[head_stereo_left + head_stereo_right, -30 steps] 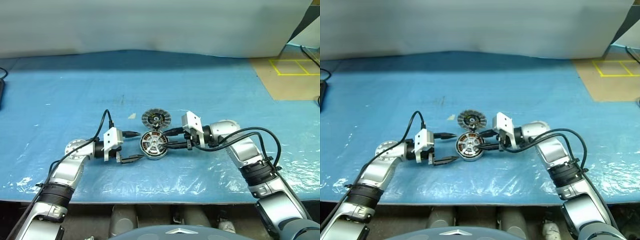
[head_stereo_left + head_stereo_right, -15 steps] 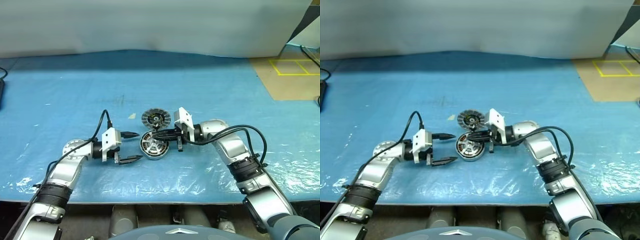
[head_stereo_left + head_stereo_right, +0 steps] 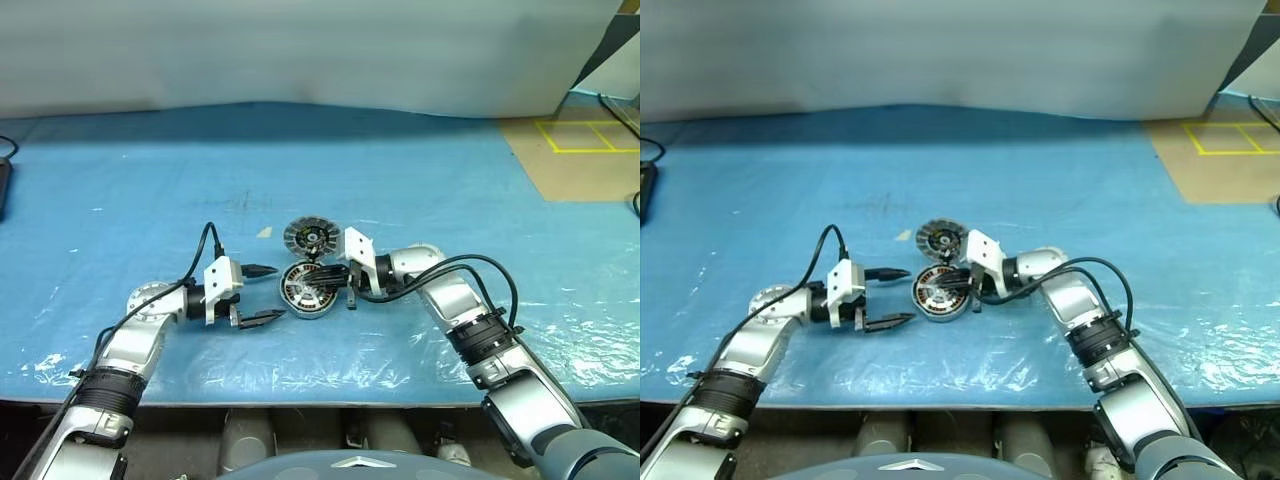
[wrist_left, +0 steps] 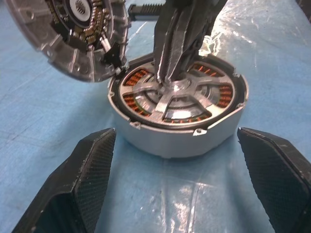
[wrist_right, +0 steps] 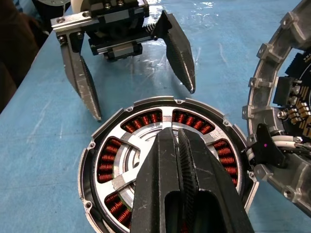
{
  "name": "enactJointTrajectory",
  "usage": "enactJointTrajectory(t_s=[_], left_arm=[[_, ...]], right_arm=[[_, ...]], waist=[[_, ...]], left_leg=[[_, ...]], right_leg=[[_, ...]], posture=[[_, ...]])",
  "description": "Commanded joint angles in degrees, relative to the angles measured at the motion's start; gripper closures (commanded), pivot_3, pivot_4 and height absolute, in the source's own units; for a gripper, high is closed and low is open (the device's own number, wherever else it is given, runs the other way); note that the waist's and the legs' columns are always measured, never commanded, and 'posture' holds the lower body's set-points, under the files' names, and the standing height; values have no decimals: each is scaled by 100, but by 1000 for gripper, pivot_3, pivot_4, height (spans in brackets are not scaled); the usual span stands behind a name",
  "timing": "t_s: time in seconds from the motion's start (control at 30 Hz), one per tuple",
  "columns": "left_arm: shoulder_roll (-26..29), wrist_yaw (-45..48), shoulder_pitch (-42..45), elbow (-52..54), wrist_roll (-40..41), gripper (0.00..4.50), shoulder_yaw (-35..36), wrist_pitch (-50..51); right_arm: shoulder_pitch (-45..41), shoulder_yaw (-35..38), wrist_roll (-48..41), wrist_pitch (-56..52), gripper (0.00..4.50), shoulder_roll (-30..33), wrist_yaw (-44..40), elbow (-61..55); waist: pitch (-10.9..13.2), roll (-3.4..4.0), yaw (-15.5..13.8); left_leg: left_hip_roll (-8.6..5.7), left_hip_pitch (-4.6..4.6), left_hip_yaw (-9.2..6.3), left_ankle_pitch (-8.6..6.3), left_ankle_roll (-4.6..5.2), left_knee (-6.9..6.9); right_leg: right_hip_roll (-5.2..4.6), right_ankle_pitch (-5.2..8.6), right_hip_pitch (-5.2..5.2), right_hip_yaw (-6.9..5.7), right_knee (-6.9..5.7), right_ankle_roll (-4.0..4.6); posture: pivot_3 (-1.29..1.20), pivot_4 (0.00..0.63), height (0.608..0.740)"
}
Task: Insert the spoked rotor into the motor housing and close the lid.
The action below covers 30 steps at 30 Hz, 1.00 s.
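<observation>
Blue plastic sheeting [image 3: 420,180] covers the whole work surface, wrinkled and glossy near the front edge, with a pale wall behind it and a patch of brown board with yellow tape [image 3: 580,135] off past the right arm.

Between the two grippers sits the motor housing [image 4: 177,119], a round grey case resting flat on the sheet, its ring of copper-brown windings showing. The spoked rotor [image 5: 138,155] lies inside it, silver spokes spreading from the hub over the windings. The lid [image 3: 311,237] stands swung open on the far side of the housing, joined at the rim, its ribbed face with dark centre turned upward.

The right gripper [image 5: 176,138] reaches in from the right with its two black fingers pressed together, nothing between them, their tips down on the rotor's hub at the middle of the housing.

The left gripper [image 3: 262,293] waits just to the left of the housing, level with it, its fingers [image 4: 90,167] spread wide and empty. The housing lies straight ahead of its open jaws, close in front of the fingertips but apart from them, and the lid is ahead and off to one side
</observation>
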<state>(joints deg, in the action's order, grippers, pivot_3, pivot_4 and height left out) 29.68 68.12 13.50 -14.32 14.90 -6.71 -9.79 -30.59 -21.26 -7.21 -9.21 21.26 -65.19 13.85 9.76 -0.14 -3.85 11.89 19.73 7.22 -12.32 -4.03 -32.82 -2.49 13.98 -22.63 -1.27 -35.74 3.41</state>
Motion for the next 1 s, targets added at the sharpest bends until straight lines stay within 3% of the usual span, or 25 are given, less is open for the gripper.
enactJointTrajectory(t_s=[0.03,0.3,0.4,0.63,0.83,1.0], left_arm=[[23,77,118,67,54,273,44,-84],[101,50,-135,488,137,273,71,51],[99,29,-179,540,133,273,76,63],[133,54,-162,493,163,273,118,67],[134,-4,-142,581,159,273,114,146],[137,-109,-204,723,148,273,124,209]], right_arm=[[183,59,-70,-192,4401,107,-91,-27],[143,895,-1508,-1283,4401,90,-392,-1100],[236,967,-1424,-1308,4460,327,-358,-1162],[260,1053,-771,-650,4460,988,-179,-343],[-815,1254,-309,95,4460,452,689,1282],[-1363,1271,-299,380,4460,13,595,1939]], waist=[[-1,0,-1],[-1,0,6],[-1,0,-8],[-1,0,-4],[0,1,164],[0,1,140]], left_leg=[[-1,-4,0,0,0,0],[2,37,-1,13,21,2],[5,32,-1,13,20,8],[0,36,-1,3,4,4],[0,33,0,7,-7,3],[1,34,0,19,13,5]], right_leg=[[-2,0,4,0,0,0],[3,-11,-46,-2,-3,-16],[5,-10,-45,-3,-3,-15],[1,-1,-44,-3,3,0],[3,-5,-45,1,-5,7],[4,-6,-47,-2,-3,9]], posture=[[0,150,740],[0,150,740],[0,150,740],[0,150,740],[0,150,740],[0,150,740]])
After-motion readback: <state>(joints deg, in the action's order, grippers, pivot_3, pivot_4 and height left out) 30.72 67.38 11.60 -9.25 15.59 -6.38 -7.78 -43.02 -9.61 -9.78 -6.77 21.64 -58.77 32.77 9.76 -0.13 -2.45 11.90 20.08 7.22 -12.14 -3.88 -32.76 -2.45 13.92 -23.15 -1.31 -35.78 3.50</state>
